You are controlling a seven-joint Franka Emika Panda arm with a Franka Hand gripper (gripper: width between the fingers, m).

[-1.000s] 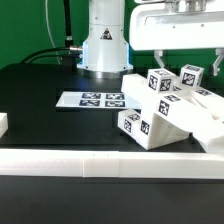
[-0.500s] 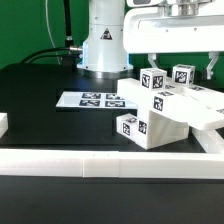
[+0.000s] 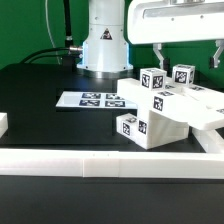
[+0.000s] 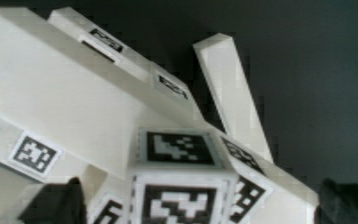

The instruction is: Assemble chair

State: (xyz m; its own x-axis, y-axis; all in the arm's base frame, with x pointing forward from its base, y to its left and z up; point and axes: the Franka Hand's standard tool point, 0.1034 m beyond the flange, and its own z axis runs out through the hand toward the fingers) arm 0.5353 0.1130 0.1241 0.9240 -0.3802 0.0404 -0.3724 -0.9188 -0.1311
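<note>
On the exterior view's left lies the marker board (image 3: 97, 100), flat on the black table (image 3: 45, 115). To its right the chair (image 3: 165, 105) parts sit in a tilted heap (tagged blocks uppermost), just behind the white border wall (image 3: 110, 161). Above the heap hangs the gripper (image 3: 186, 55), fingers spread wide and holding nothing. Judgement: the step in hand is choosing a part. The next move calls for a descent squarely over one block, jaws clearing its neighbours.
</note>
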